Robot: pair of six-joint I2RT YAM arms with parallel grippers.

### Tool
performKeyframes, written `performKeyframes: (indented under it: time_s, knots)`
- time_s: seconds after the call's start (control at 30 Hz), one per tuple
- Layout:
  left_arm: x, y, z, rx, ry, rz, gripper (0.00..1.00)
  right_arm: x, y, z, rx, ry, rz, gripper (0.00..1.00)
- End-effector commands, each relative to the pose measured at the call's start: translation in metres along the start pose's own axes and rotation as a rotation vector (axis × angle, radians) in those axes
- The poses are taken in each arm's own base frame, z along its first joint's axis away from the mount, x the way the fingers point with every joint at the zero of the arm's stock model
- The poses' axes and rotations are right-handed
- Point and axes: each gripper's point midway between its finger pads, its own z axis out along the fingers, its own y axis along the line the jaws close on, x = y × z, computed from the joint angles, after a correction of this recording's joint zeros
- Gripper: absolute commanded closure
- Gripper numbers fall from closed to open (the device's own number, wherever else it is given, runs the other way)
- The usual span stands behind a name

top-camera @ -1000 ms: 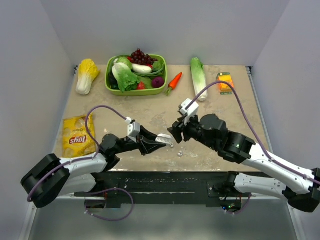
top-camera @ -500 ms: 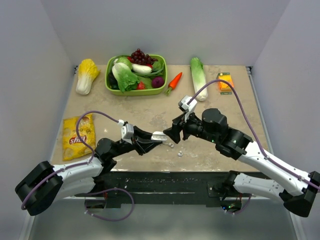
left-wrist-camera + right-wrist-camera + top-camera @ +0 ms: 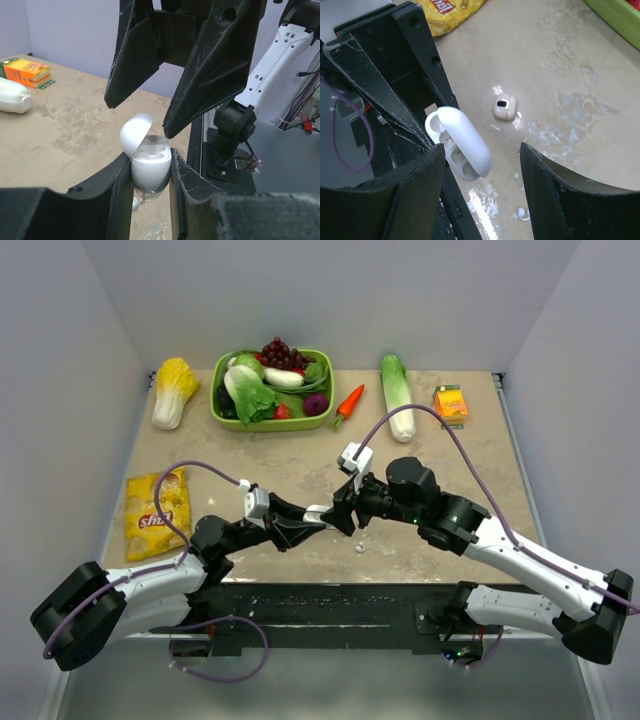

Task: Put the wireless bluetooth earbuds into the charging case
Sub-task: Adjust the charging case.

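Clamping the charging case (image 3: pixel 150 170) by its rounded body, the left end effector (image 3: pixel 313 517) is holding it near the front middle of the bench (image 3: pixel 300 455). Its two fingers are pressing on opposite sides of the case. The case's hinged lid (image 3: pixel 465 137) is standing open and tilting away from the body. The right wrist view is showing several wells inside the case.

The right end effector (image 3: pixel 342 512) is hovering just beside the case with its fingers spread apart and gripping nothing. In the left wrist view its two dark fingers (image 3: pixel 210 65) are hanging directly above the open case, one tip sitting very close to the rim.

One of the wireless bluetooth earbuds (image 3: pixel 505 106) is lying on the bench just beyond the case, pale with a dark spot on its face, apart from both end effectors. A smaller white piece (image 3: pixel 522 213) is lying nearby, too small to identify.

Farther back, a green basket (image 3: pixel 270 426) is holding mixed vegetables. A yellow cabbage (image 3: pixel 174 390) is lying to its left, and a carrot (image 3: pixel 348 403) and a long green-and-white vegetable (image 3: pixel 397 395) to its right. An orange box (image 3: pixel 451 402) is sitting by the right edge, and a yellow chip bag (image 3: pixel 157 510) is lying at the left.
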Motion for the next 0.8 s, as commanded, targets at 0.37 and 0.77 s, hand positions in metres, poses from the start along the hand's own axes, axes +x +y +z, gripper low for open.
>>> performKeyframes:
  time_s: [0.37,0.77]
  knots:
    - [-0.026,-0.022,0.007,0.123,-0.072,0.059,1.00,-0.016,0.011,0.002,-0.057,-0.029,-0.038,0.71]
    - [-0.025,-0.025,0.014,0.156,-0.058,0.017,0.75,-0.022,0.020,-0.006,-0.089,-0.039,-0.085,1.00]
